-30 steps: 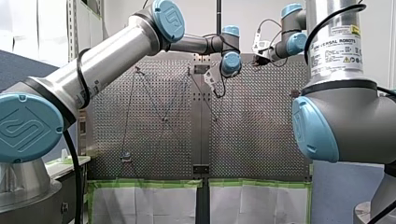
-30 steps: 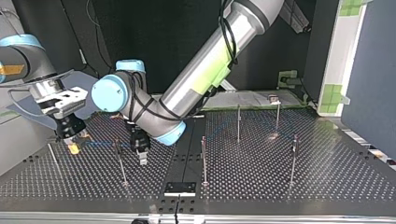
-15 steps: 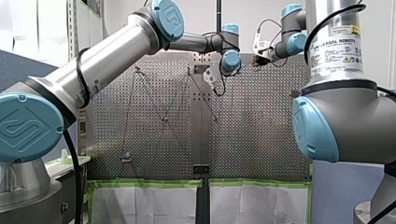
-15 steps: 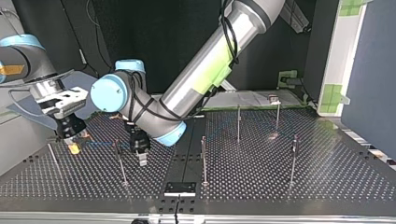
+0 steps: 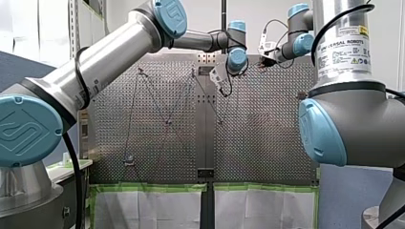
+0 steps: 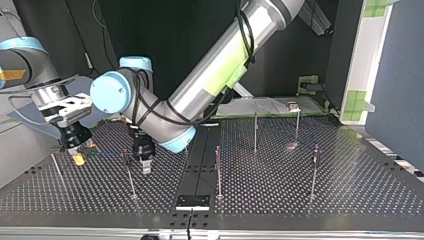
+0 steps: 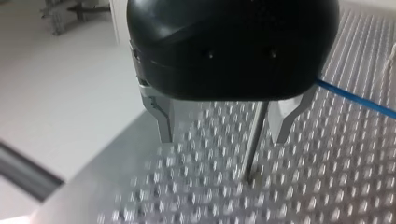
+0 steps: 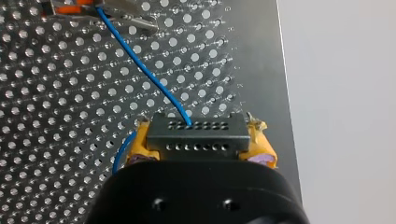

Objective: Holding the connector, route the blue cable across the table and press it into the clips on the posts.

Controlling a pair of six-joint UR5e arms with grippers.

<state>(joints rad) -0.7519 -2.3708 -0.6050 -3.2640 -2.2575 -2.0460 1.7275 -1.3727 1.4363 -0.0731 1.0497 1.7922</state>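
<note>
**My left gripper [image 6: 145, 165] shifted toward the post [image 6: 129, 176]; connector [image 8: 196, 134] unmoved**

Since a second ago, my left gripper has been carried toward the top view's left, closer to the thin post. In the left wrist view its metal fingers [image 7: 164, 122] are spread apart, and a post is seen between them. The connector is kept clamped between the yellow pads of my right gripper [image 8: 198, 150], just in front of the upright perforated board [image 6: 300, 196]. The blue cable [image 8: 140, 65] is led away from it.
</note>
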